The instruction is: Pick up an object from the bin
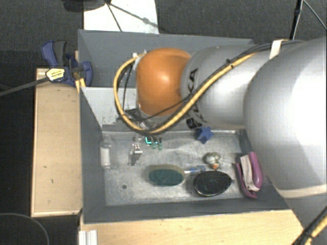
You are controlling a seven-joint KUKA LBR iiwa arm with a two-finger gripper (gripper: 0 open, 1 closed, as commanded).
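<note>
Now the gripper (136, 154) is hanging in the bin (92, 137); I can't make out whether it is spread wide or pinched closed. The green oval thing (166, 176) is lying just down-right of it, stretching sideways.

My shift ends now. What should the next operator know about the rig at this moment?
Gripper: low over bare floor in the grey bin's left half; open or shut cannot be told.
Things: teal oval object nearest, front centre; black oval object to its right; purple-and-white item by the right wall; small blue piece at the back.
Done: no thing seen lifted.
Left: grasp one thing and raise it.
</note>
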